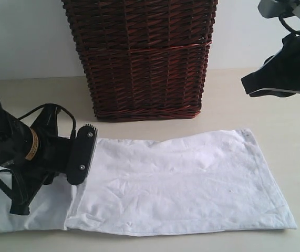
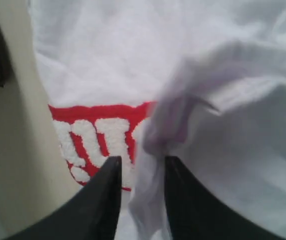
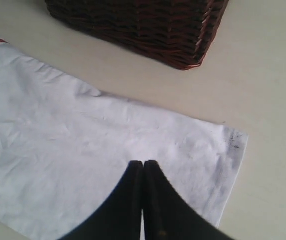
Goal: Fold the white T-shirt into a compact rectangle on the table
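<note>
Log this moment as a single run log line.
white T-shirt: long folded band on table | left gripper: open at bunched fold | right gripper: shut, empty, raised off shirt | wicker basket: behind shirt

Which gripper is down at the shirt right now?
The left gripper, low over the white T-shirt with jaws apart; the right gripper hangs raised, shut.

One white T-shirt (image 1: 181, 178), one table (image 1: 276, 110), one wicker basket (image 1: 144, 58); left pincer (image 2: 143, 161) and right pincer (image 3: 143, 164) make two.

Creased cloth T-shirt (image 1: 181, 184), matt table (image 1: 276, 105), rough wicker basket (image 1: 144, 58)
</note>
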You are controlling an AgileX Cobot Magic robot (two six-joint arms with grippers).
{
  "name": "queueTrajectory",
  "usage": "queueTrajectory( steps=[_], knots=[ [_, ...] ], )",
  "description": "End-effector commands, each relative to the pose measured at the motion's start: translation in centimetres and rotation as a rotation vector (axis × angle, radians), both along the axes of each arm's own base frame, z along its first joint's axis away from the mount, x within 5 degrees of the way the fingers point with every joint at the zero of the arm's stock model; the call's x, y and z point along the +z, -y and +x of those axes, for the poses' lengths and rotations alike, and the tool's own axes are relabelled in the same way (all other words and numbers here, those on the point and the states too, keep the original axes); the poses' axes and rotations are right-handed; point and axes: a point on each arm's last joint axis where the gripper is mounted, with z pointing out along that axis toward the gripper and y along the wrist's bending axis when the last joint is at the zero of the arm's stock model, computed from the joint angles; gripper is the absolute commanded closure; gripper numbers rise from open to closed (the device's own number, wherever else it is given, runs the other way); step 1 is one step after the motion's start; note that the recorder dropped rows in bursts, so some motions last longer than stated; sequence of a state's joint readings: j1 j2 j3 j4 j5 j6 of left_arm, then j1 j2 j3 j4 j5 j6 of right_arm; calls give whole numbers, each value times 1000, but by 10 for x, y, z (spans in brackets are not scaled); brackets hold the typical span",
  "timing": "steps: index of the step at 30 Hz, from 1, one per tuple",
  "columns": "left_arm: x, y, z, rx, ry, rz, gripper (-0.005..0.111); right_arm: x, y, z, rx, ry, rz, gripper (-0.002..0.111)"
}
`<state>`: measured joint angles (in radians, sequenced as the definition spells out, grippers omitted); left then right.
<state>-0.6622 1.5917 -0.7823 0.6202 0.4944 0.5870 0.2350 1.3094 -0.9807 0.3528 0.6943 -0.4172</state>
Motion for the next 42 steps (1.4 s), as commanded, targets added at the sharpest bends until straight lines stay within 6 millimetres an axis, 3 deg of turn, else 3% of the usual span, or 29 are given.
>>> queueTrajectory(
  steps=[1,7,13,18,20,24,29,36,39,42],
  knots=[
    [1,-5,18,119,82,-146,65,3,0,0,0,16,7,108],
    [9,-5,25,168,149,-229,65,3,0,0,-1,15,11,108],
    [15,-6,17,423,65,-369,67,3,0,0,1,9,10,108],
    [12,2,0,583,-210,-299,101,2,0,-2,6,-5,8,108],
    [11,8,-9,558,-354,-280,107,2,0,-2,7,-7,7,108],
    [0,15,-12,586,-463,-286,107,2,0,-2,7,-8,9,108],
    [-28,19,1,606,-458,-283,106,2,0,-2,8,-12,9,108],
    [-44,33,21,577,-328,-441,78,3,0,-1,1,6,11,108],
    [-43,33,23,578,-321,-449,72,3,0,0,-2,15,12,108],
    [-17,29,26,646,-300,-493,66,2,0,-1,5,-3,10,108]
  ],
)
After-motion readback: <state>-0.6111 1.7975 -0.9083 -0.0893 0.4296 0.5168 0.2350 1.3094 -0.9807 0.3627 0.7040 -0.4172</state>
